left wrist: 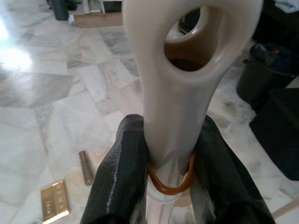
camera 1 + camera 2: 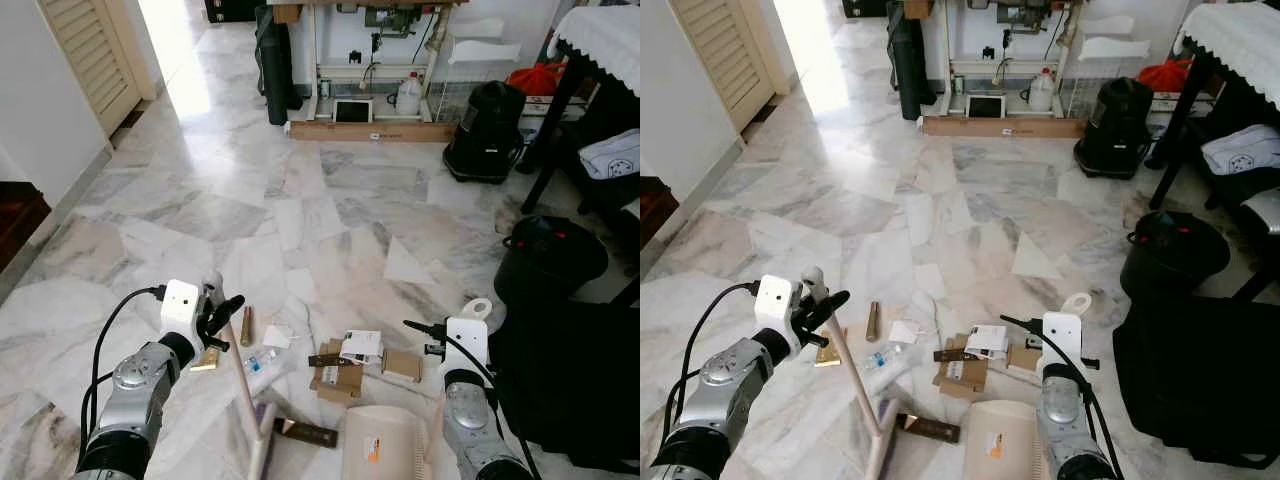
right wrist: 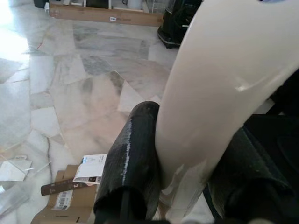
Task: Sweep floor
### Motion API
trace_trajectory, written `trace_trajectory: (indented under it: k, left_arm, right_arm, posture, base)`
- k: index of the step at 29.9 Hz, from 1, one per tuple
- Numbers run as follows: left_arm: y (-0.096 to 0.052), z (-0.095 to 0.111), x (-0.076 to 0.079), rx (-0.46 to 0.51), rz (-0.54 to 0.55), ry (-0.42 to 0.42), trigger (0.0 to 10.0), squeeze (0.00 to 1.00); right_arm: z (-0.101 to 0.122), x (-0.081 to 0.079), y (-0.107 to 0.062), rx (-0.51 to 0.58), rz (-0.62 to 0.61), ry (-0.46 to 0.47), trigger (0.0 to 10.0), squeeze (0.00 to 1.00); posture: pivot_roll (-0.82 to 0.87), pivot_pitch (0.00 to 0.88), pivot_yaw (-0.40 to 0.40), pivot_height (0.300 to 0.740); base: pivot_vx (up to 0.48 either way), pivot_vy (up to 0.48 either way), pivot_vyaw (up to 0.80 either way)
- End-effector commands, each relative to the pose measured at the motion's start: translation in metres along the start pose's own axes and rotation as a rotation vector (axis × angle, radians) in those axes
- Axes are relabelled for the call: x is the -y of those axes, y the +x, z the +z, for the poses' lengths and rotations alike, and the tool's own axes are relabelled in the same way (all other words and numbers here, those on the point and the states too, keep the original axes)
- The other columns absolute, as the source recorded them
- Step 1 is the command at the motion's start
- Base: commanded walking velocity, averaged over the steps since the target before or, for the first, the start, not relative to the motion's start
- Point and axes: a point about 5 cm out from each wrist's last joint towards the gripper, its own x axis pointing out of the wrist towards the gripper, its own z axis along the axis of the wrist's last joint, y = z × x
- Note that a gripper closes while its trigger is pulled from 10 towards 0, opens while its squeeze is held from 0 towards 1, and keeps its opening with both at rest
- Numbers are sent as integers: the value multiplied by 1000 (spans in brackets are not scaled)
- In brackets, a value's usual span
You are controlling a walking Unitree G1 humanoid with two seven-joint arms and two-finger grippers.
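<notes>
- We had open marble floor (image 2: 300,190) ahead, edged by a black bin (image 2: 548,258) at right.
- We could read no writing on the litter's labels.
- Our left gripper (image 1: 170,179) clamped the broom handle (image 1: 177,112); our right gripper (image 3: 187,177) clamped the dustpan handle (image 3: 219,93), the dustpan (image 2: 382,445) beside cardboard scraps (image 2: 345,372).

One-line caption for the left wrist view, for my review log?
Left hand shut on the cream broom handle above marble floor, with a gold bar and brown tube lying below.
</notes>
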Motion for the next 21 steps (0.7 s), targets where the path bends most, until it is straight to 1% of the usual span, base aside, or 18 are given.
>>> trace_trajectory:
  k: [1,5,6,7,9,12,16,17,18,21]
  left_arm:
    - [1,3,-3,9,-3,-19,10000,0]
    - [3,8,-4,35,-15,-63,10000,0]
    - [4,10,-4,50,-20,-86,10000,0]
    - [4,10,-4,50,-20,-86,10000,0]
    - [5,15,-5,79,-36,-126,10000,0]
    - [6,18,-5,101,-44,-159,10000,0]
    - [7,21,-4,114,-51,-172,10000,0]
    - [7,22,-3,122,-57,-183,10000,0]
    - [9,25,-1,141,-69,-212,10000,0]
    - [9,27,0,152,-83,-233,10000,0]
  right_arm:
    - [-40,3,-18,-198,24,-77,10000,0]
    - [-41,3,-19,-200,26,-77,10000,0]
    - [-41,3,-19,-200,27,-77,10000,0]
    - [-41,3,-19,-200,27,-77,10000,0]
    - [-41,3,-19,-201,27,-78,10000,0]
    - [-42,3,-19,-201,29,-79,10000,0]
    - [-42,2,-20,-201,33,-79,10000,0]
    - [-42,2,-20,-202,34,-79,10000,0]
    - [-42,2,-20,-201,37,-80,10000,0]
    - [-41,2,-19,-200,39,-81,10000,0]
  posture:
    - [32,66,47,740]
    - [30,66,46,740]
    - [30,67,46,740]
    - [30,67,46,740]
    - [31,66,46,740]
    - [31,63,44,740]
    - [31,59,44,740]
    - [31,58,44,740]
    - [33,56,42,740]
    - [32,51,42,740]
  base:
    - [0,0,0]
    - [0,0,0]
    - [0,0,0]
    - [0,0,0]
    - [0,0,0]
    - [0,0,0]
    - [0,0,0]
    - [0,0,0]
    - [0,0,0]
    - [0,0,0]
